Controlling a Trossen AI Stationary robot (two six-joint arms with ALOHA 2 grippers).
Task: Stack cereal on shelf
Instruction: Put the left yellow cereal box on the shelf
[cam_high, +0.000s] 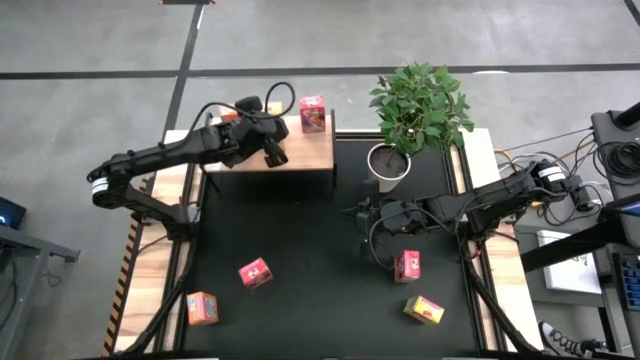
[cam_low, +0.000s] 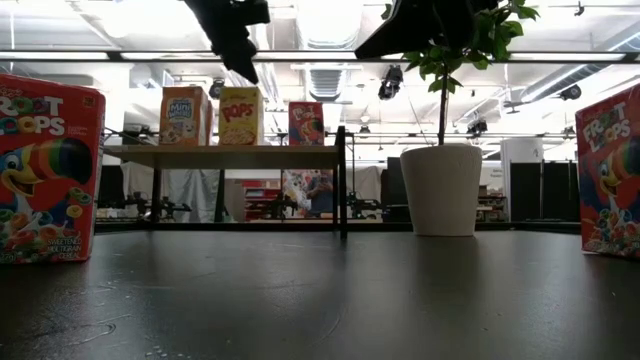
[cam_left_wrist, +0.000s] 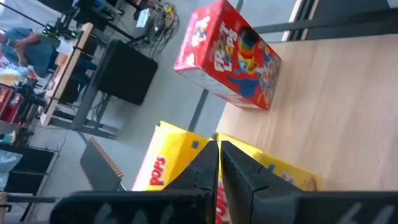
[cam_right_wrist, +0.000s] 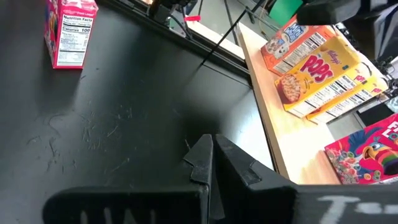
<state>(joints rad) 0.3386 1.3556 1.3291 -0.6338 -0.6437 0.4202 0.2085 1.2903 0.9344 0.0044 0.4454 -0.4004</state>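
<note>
Near edge of the black table (cam_high: 300, 310): orange box (cam_high: 203, 308) at near left, yellow box (cam_high: 424, 310) at near right, both loose on the mat. A bit farther in, red box (cam_high: 255, 272) left of centre, tilted, and pink box (cam_high: 407, 265) right of centre, upright. In the low view two Froot Loops boxes stand at the picture's two edges, close to the camera.

Right gripper (cam_high: 362, 214) sits mid-table, just near of the plant pot (cam_high: 388, 162), fingers pressed together, empty, above the bare mat. Pink box lies nearer than it, apart.

Far left: shelf (cam_high: 300, 152), light wood top. Four boxes stand on it: Mini-Wheats box (cam_low: 184, 115), two Pops boxes one behind the other, Froot Loops box (cam_low: 306, 123). Left gripper (cam_high: 274, 152) hovers above the shelf over the Pops boxes, fingers closed, holding nothing; not touching as far as the low view shows.

Plant stands right of the shelf, at the far side.
</note>
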